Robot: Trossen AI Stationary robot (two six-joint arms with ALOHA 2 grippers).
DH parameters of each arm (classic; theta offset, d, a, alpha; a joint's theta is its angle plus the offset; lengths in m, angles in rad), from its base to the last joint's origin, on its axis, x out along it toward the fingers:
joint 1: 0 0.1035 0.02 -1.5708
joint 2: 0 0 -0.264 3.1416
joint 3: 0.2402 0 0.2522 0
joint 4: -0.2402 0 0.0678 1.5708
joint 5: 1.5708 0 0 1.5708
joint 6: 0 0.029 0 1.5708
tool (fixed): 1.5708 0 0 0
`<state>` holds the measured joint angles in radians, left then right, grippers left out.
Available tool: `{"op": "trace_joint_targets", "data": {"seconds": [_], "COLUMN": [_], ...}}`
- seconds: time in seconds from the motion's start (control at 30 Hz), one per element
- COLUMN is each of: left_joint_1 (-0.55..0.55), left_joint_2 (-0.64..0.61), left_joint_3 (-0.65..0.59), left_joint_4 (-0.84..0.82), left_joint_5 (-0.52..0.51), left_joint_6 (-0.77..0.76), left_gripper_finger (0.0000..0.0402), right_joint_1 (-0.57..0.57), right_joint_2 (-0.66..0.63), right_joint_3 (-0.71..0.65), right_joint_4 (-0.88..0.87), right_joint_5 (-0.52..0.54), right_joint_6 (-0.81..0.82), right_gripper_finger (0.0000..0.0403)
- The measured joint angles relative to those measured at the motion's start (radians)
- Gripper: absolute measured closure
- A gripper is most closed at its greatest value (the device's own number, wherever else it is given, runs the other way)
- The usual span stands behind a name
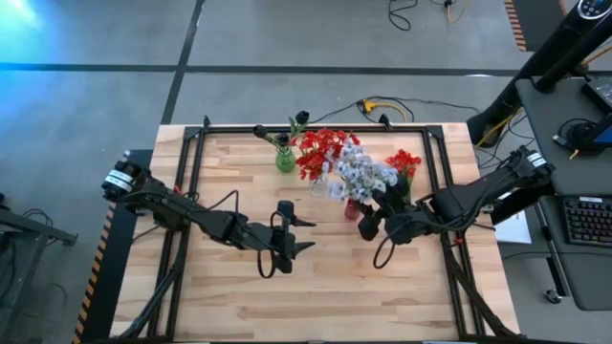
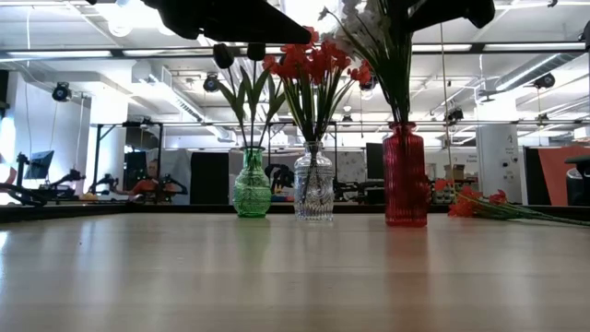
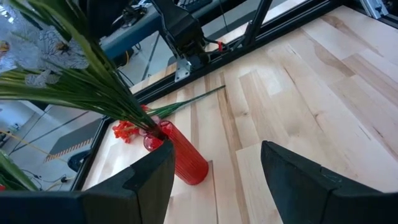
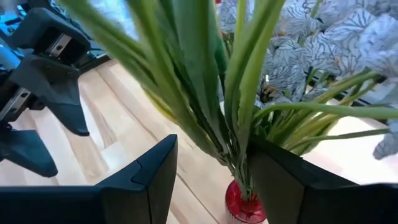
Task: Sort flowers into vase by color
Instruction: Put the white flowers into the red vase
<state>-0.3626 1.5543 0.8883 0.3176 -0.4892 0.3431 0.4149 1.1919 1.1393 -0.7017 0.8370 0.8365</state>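
Pale blue-white flowers (image 1: 361, 177) stand with their stems in the red vase (image 4: 244, 204). Red flowers (image 1: 320, 153) fill the clear vase (image 2: 313, 192). Dark buds (image 2: 224, 55) stand in the green vase (image 2: 252, 192). More red flowers (image 1: 404, 162) lie flat on the table at the far right. My right gripper (image 4: 211, 180) is open just above the red vase, with the pale flowers' green stems (image 4: 233, 143) rising between its fingers. My left gripper (image 1: 308, 234) hangs open over the table's middle, with nothing between its fingers. My right gripper has the pale flowers' stems (image 4: 239, 158) between its fingers, close to the inner side of one finger (image 4: 273, 180), with bare table showing beside the other. I cannot tell whether it touches them. The stems stand upright in the red vase.
The three vases stand in a row near the table's far edge, the red one nearest my right gripper. A black frame (image 1: 316, 127) runs round the table top. The near half of the wooden table (image 1: 316, 296) is bare.
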Motion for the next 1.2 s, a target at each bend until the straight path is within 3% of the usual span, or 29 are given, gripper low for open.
{"op": "trace_joint_targets", "data": {"seconds": [0.67,1.2], "left_joint_1": [0.001,0.001], "left_joint_2": [0.0,0.0], "left_joint_3": [0.0,0.0], "left_joint_4": [0.0,0.0], "left_joint_5": [0.0,-0.001], "left_joint_6": [0.0,0.0], "left_gripper_finger": [0.0182,0.0182], "right_joint_1": [0.03,0.032], "right_joint_2": [-0.003,-0.043], "right_joint_3": [0.0,0.0], "right_joint_4": [0.0,-0.003], "right_joint_5": [-0.037,-0.028], "right_joint_6": [-0.101,-0.087], "right_gripper_finger": [0.0218,0.0218]}}
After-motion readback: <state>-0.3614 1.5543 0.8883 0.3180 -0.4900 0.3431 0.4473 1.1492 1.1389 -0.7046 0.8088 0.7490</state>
